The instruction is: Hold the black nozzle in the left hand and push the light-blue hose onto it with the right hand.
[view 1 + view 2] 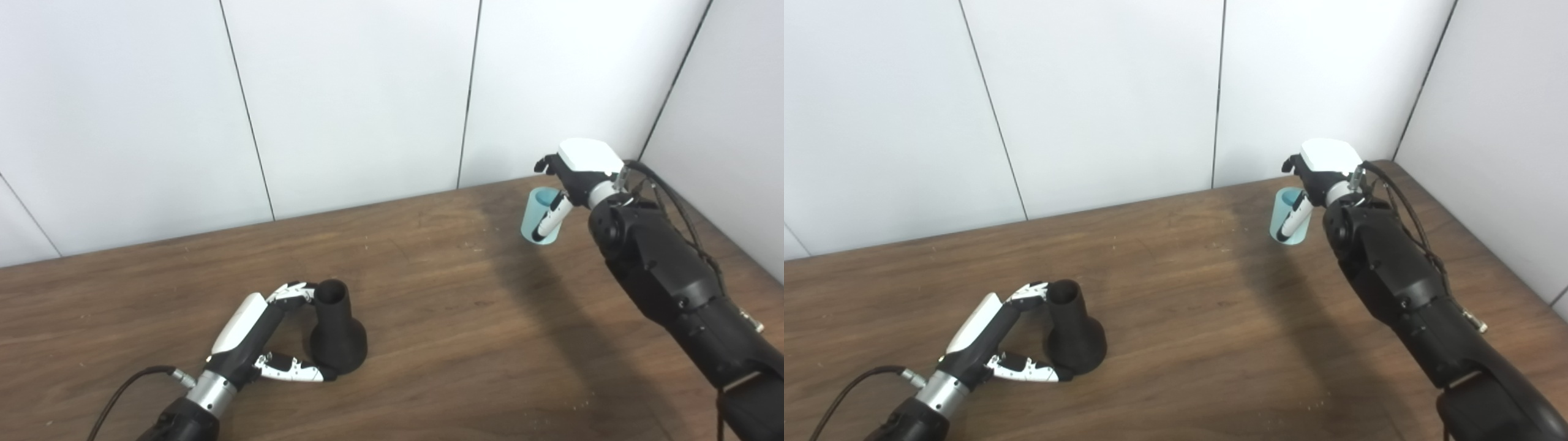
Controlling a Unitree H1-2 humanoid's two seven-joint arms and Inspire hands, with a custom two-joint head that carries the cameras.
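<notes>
While the left robot hand [263, 334] lies low on the desk [429, 318] at the near left, its fingers [294, 294] curl around the narrow neck of the black nozzle [335, 331] and its thumb reaches along the flared base, so the grip is wrapped on the nozzle from 2 sides. The nozzle stands upright on its wide base, open mouth pointing up, right there on the wood. A black cable [131, 380] trails off the left wrist toward the bottom edge. Move across and further back, well apart from the nozzle, and the right arm [667, 288] stretches up along the right side of the desk. At its far end the right robot hand [572, 177] is open around the light-blue hose [540, 215], a short tube standing on the desk, open end up, thumb reaching across its side. Behind everything, white wall panels [355, 98] close off the desk's far edge.
</notes>
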